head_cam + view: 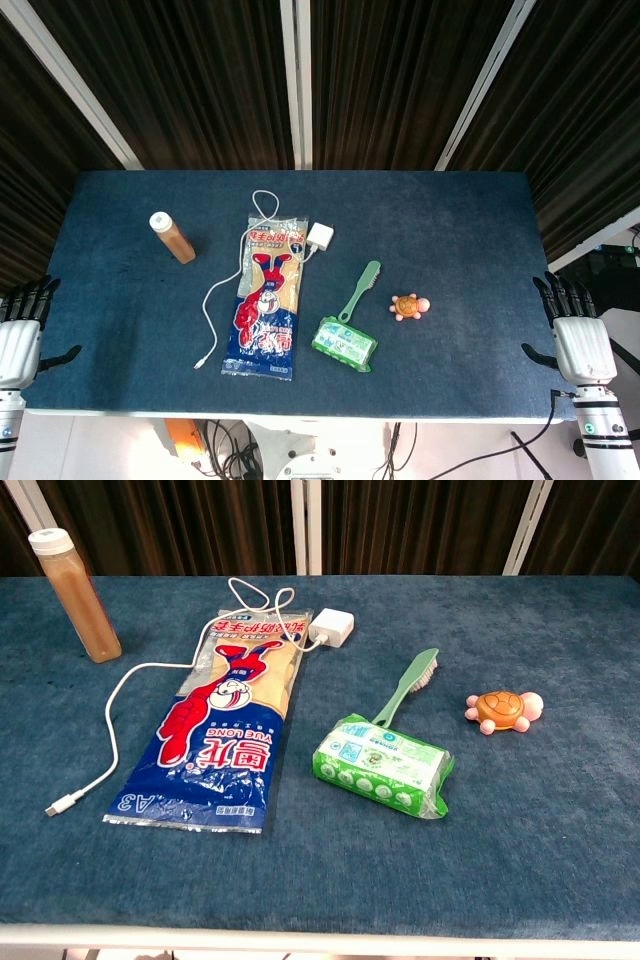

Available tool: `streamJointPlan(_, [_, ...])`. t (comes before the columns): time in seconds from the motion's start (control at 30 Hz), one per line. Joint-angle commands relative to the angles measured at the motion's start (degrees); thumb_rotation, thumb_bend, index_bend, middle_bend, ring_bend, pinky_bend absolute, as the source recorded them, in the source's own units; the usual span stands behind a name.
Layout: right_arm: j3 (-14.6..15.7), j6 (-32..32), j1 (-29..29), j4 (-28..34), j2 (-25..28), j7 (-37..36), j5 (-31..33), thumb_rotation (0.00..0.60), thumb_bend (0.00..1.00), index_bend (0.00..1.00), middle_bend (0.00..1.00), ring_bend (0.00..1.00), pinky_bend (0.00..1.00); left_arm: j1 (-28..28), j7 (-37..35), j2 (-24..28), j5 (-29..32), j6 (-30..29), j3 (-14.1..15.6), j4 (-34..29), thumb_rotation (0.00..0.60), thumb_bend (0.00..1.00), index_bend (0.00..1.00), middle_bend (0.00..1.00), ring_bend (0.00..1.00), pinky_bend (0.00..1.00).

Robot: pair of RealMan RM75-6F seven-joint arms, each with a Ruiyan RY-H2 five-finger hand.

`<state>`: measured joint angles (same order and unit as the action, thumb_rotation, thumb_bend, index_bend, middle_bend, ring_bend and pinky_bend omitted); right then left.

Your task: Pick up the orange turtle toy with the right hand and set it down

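lying on the table (460, 230), orange turtle toy (409, 307) well apart from right hand (580, 345).

The orange turtle toy (409, 307) with pink head and feet sits upright, head pointing right.

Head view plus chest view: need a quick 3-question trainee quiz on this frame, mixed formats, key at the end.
1. True or false: the right hand is holding the turtle.
2. Multiple choice: which thing lies nearest the turtle? A) bottle B) brush C) charger
3. Fill in: the cable runs from the charger along the side of the ____ and crosses its top.

Key
1. False. Both hands, left included, sit open at the table edges, holding nothing.
2. B. The green brush lies just beside it; the wipes pack rests at the brush's handle end.
3. Bag.
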<state>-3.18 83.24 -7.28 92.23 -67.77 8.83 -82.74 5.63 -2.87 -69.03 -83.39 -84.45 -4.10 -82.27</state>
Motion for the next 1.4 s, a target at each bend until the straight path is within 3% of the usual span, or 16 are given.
streamJointPlan(0.03, [0.2, 0.0, -0.1, 0.7, 0.0, 1.0, -1.1, 0.6, 0.04, 0.0, 0.0, 0.0, 0.0, 0.0, -0.4, -0.2, 0.3, 0.2, -0.1, 0.5, 0.6, 0.09, 0.05, 0.0, 0.0, 0.05])
streamJointPlan(0.37, [-0.2, -3.3, -3.4, 1.8, -1.4, 3.6, -4.1, 0.6, 0.05, 0.0, 0.01, 0.0, 0.0, -0.2, -1.5, -0.5, -0.2, -0.3, 0.2, 1.6, 0.6, 0.09, 0.05, 0.0, 0.0, 0.05])
streamJointPlan(0.57, [-2.3, -12.1, -9.2, 1.7, -2.8, 7.0, -1.2, 0.6, 0.09, 0.0, 0.05, 0.0, 0.02, -0.5, -3.5, -1.0, -0.8, -0.8, 0.5, 1.8, 0.6, 0.09, 0.05, 0.0, 0.0, 0.05])
streamJointPlan(0.77, [-4.3, -18.6, -14.7, -3.6, -8.6, 9.7, 1.7, 0.6, 0.12, 0.01, 0.1, 0.04, 0.11, -0.2, -3.5, -0.8, -1.6, -1.3, 0.4, 1.9, 0.6, 0.09, 0.05, 0.0, 0.0, 0.05])
streamJointPlan(1.03, [-4.3, -22.8, -19.1, -10.1, -16.0, 11.2, 2.9, 0.6, 0.15, 0.14, 0.21, 0.17, 0.23, -0.7, -3.5, 0.1, -2.0, -1.8, 0.8, 1.7, 0.6, 0.09, 0.05, 0.0, 0.0, 0.05])
streamJointPlan(1.4, [-3.8, -23.1, -21.3, -13.5, -20.6, 12.5, 3.2, 0.6, 0.2, 0.3, 0.29, 0.26, 0.32, -0.6, -3.7, -0.2, -3.1, -1.7, 1.6, 1.8, 0.6, 0.09, 0.05, 0.0, 0.0, 0.05])
